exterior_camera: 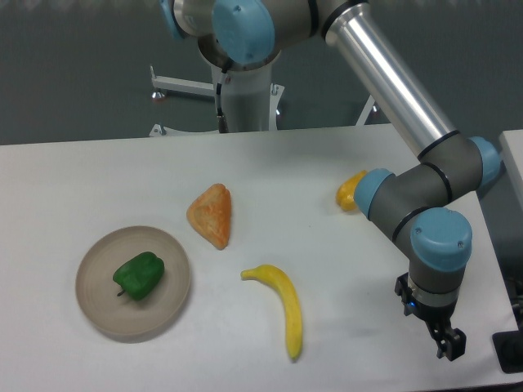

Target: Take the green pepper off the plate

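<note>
The green pepper [139, 275] is small and glossy, lying on the round beige plate [98, 306] at the left of the table. My gripper [449, 345] hangs at the far right near the table's front edge, pointing down, far from the plate. Its fingers look close together with nothing held, but the view is too small to judge the gap.
A yellow banana [282, 306] lies in the middle front. An orange triangular piece [212, 215] sits right of the plate. A yellow-orange pepper [350, 193] is partly hidden behind my arm's elbow. The table's right edge is close to the gripper.
</note>
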Controlling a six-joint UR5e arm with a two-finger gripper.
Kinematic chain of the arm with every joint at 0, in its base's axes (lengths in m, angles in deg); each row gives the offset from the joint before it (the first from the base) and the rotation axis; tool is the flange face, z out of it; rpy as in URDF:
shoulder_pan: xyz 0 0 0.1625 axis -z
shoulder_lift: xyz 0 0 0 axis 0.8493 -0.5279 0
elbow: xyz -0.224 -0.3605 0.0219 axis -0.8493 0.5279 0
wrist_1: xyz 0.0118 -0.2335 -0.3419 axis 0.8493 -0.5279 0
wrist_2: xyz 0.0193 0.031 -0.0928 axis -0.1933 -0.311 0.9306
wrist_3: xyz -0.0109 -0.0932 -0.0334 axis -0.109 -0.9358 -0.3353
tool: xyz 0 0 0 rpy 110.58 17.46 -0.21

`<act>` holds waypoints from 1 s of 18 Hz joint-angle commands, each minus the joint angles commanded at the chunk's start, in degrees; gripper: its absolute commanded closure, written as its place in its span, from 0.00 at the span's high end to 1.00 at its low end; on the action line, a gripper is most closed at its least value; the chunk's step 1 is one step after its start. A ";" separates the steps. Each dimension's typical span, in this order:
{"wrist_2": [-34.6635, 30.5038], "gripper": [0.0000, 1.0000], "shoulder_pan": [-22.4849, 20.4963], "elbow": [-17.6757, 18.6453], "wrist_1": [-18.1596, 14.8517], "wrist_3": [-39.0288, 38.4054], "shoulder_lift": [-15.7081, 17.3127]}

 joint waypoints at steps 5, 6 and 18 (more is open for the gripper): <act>0.44 1.00 0.09 0.26 -0.18 0.00 0.35; 0.44 1.00 0.09 0.26 -0.18 -0.09 0.35; 3.42 1.00 2.19 8.51 -1.32 -5.26 6.67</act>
